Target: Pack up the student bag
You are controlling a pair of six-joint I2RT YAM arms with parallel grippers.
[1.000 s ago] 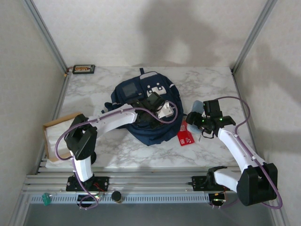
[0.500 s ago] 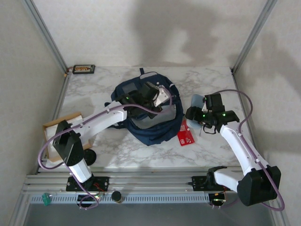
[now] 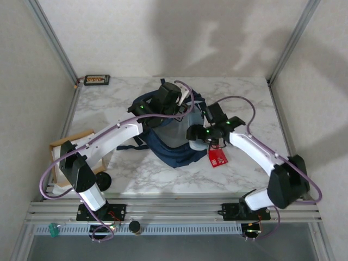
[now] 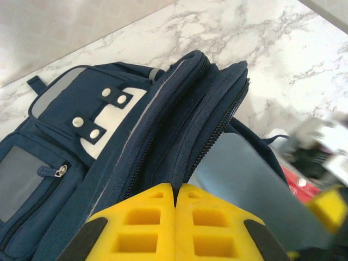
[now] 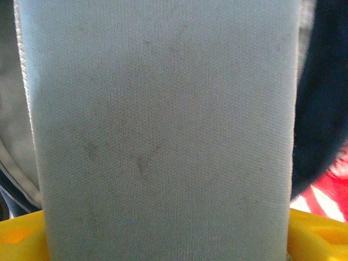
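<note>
Pinches bag [image 4: 109, 147] rim in closed left gripper [image 4: 175, 197]; clamps case [image 5: 163, 109] in right gripper [image 5: 168, 239]. Best fed straight ahead, under lifted rim.

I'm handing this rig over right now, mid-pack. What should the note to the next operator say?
Left tool: shut, pinching the zip rim of the large navy-blue fabric backpack and holding its mouth up.
Right tool: shut on the grey-blue oblong fabric case, at the backpack's open mouth; whether it is inside yet is unclear.
Done: bag opened, case picked up.
Left: seat the case inside and release. A flat red packet lies on the marble table beside the bag, probably next.
</note>
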